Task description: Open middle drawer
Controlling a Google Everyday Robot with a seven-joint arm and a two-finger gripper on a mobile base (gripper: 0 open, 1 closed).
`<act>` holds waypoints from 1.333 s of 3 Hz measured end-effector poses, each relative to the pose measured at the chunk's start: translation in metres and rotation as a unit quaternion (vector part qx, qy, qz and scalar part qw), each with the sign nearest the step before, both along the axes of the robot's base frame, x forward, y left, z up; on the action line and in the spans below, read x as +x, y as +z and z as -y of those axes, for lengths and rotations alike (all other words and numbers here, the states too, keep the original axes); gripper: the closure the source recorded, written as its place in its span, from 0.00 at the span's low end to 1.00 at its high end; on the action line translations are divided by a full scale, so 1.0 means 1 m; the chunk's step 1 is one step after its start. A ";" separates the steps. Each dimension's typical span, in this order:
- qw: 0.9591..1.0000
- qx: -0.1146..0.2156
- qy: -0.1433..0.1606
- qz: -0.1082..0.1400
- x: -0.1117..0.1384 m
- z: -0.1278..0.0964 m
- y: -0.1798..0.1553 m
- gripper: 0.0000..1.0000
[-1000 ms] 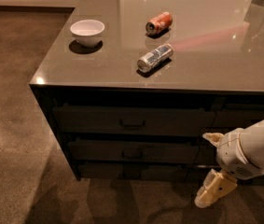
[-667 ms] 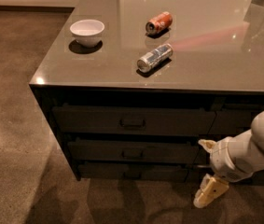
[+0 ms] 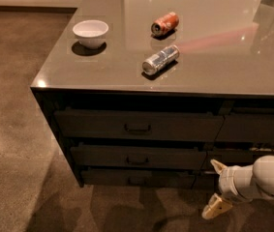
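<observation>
The middle drawer (image 3: 175,157) is a wide dark front, second of three in the left stack under the counter, and it is shut. Its small bar pull (image 3: 137,161) sits at the centre. The taller top drawer (image 3: 175,125) is above it and the bottom drawer (image 3: 165,178) below, both shut. My gripper (image 3: 217,186) is at the lower right, low in front of the cabinet, to the right of the middle drawer's pull and slightly below it. Its two tan fingers (image 3: 217,207) are spread open and hold nothing.
On the grey countertop (image 3: 214,76) are a white bowl (image 3: 90,33), an orange can (image 3: 165,23) on its side and a silver can (image 3: 160,59) on its side. A narrower drawer stack (image 3: 257,128) is at the right. Brown floor (image 3: 20,129) lies to the left and in front.
My gripper and arm have moved lower, away from the height of the middle drawer toward the floor. The drawers and the things on the counter have not moved.
</observation>
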State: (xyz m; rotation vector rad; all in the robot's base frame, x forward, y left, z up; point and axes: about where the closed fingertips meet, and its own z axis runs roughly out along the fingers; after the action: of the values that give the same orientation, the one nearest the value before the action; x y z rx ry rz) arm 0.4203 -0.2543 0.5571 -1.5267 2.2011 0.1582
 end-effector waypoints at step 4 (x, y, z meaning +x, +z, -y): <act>0.984 0.069 0.154 0.050 0.022 -0.090 -0.056 0.00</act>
State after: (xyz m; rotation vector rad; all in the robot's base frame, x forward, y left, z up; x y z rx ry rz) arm 0.4422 -0.1646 0.5009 -1.7472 1.8256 0.3172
